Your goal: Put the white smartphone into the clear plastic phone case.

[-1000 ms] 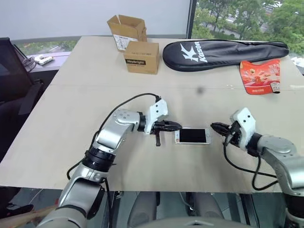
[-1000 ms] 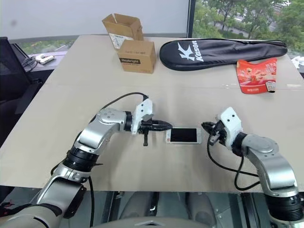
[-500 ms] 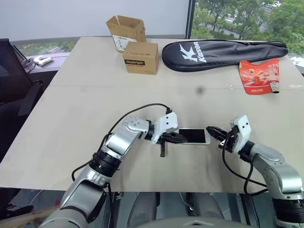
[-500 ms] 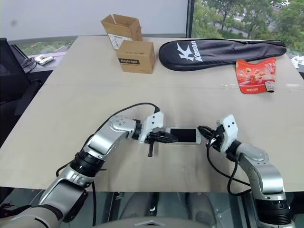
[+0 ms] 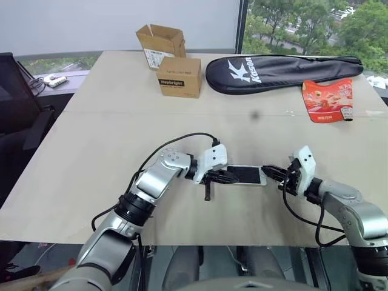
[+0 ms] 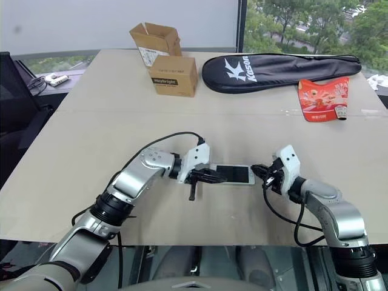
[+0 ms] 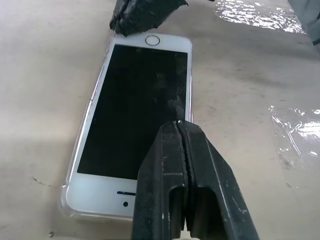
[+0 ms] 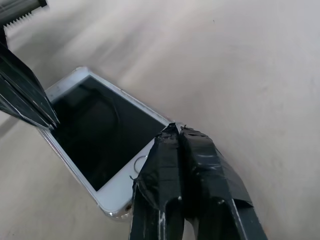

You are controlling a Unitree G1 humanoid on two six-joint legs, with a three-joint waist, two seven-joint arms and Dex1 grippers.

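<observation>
Both closed and empty, left tool [image 5: 233, 177] and right tool [image 5: 268, 172] at ends of white smartphone [image 5: 245, 175]. Press down evenly, seating corners into clear plastic phone case [image 7: 66, 197] on table [image 5: 91, 151].

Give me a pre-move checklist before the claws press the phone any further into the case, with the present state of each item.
1. White smartphone lies screen up on the table: ok.
2. Clear plastic phone case sits under the phone, its rim showing around the corners: ok.
3. Phone fully snapped in all round: cannot tell; the rim looks flush along one long edge, the far side is hidden.
4. Left claw shut, tip over the earpiece end of the phone: ok.
5. Right claw shut, tip at the home-button end: ok.
6. Brown boxes, black racket bag and red packet lie well away at the far side of the table: ok.
</observation>
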